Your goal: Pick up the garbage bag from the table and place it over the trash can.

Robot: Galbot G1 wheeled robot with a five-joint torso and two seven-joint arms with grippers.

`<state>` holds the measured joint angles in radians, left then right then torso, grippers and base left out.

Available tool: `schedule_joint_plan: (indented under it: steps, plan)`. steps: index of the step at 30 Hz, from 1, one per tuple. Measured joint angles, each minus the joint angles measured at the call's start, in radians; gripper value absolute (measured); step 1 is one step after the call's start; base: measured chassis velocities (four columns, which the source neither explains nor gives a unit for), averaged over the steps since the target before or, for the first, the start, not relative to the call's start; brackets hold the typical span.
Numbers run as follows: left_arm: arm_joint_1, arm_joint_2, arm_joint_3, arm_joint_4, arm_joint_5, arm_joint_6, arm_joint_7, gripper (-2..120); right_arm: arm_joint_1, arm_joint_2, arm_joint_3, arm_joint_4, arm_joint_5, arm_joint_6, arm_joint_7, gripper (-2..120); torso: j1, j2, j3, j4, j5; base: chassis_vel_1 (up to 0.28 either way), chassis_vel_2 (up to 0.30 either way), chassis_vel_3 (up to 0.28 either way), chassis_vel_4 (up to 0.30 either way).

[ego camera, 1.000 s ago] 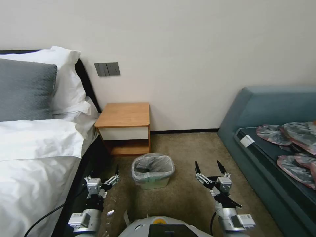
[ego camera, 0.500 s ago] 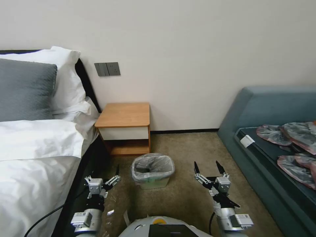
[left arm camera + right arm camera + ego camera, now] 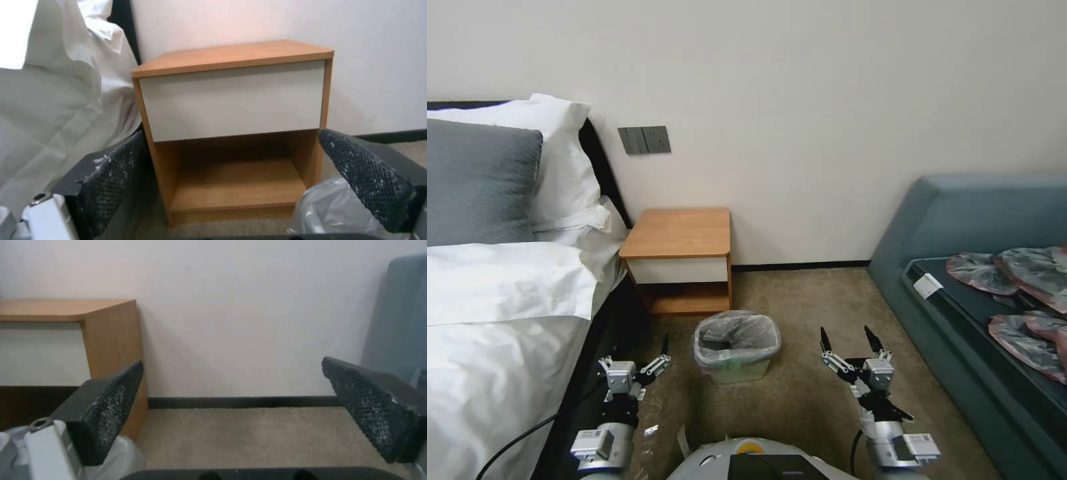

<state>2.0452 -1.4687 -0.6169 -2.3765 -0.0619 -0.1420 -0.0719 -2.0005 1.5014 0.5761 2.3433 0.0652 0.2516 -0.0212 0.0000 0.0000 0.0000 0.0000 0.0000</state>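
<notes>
The trash can (image 3: pixel 739 371), a small cream bin, stands on the carpet in front of the table (image 3: pixel 680 233). The garbage bag (image 3: pixel 737 335), crinkly translucent grey plastic, is draped over the bin's rim and lines its inside. The table's orange-brown top is bare. My left gripper (image 3: pixel 639 355) hovers open left of the bin, and my right gripper (image 3: pixel 847 337) hovers open to its right; neither touches it. In the left wrist view the open gripper (image 3: pixel 240 173) faces the table (image 3: pixel 231 56), with the bag (image 3: pixel 329 210) by one finger. The right wrist view catches the table's side (image 3: pixel 111 340) and the bag's edge (image 3: pixel 122 453).
A bed (image 3: pixel 494 300) with white linen runs along the left, close to my left arm. A blue-grey sofa (image 3: pixel 960 220) on the right holds several flattened grey-pink bags (image 3: pixel 1014 280). Open carpet lies between the bin and the sofa.
Both arms have shifted only very slightly. The bag, the bin and the table stand as before.
</notes>
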Motion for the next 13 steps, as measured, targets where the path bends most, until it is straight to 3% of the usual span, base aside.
schedule_joint_plan:
  steps: [13]
  plan:
    - [0.0, 0.0, 0.0, 0.0, 0.0, 0.0, 0.001, 100, 0.0, 0.0, 0.0, 0.0, 0.0, 0.001, 0.0, 100, 0.0, 0.0, 0.0, 0.0, 0.0, 0.0, 0.0, 0.0, 0.0]
